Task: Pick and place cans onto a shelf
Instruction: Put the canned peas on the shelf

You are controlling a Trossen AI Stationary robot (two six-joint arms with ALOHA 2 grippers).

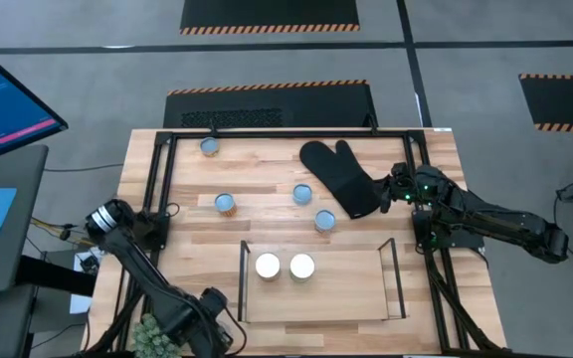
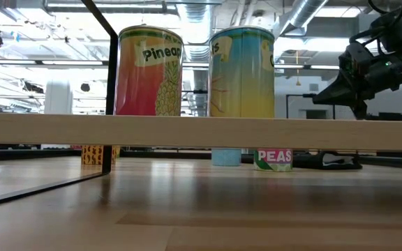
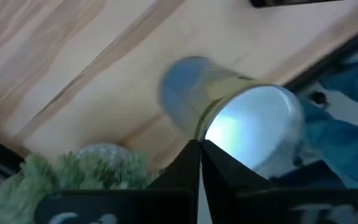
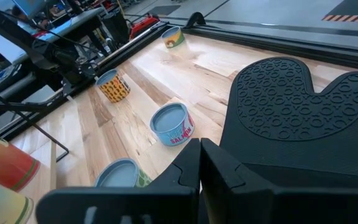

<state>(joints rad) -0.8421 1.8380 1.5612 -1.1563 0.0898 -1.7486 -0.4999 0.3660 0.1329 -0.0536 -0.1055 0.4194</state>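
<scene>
Two cylindrical cans with white tops stand on the light wood base of the wire-framed shelf, beside the left gripper, whose fingers are pressed together just before a metallic-topped can. Right gripper, fingers pressed together, hovers over the textured black mitt; four cans stand on the wooden tabletop beyond it.

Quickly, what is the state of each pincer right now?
Left pincer: closed, gripping nothing; a can lies beyond its tips.
Right pincer: closed, empty, beside the oven mitt.
</scene>
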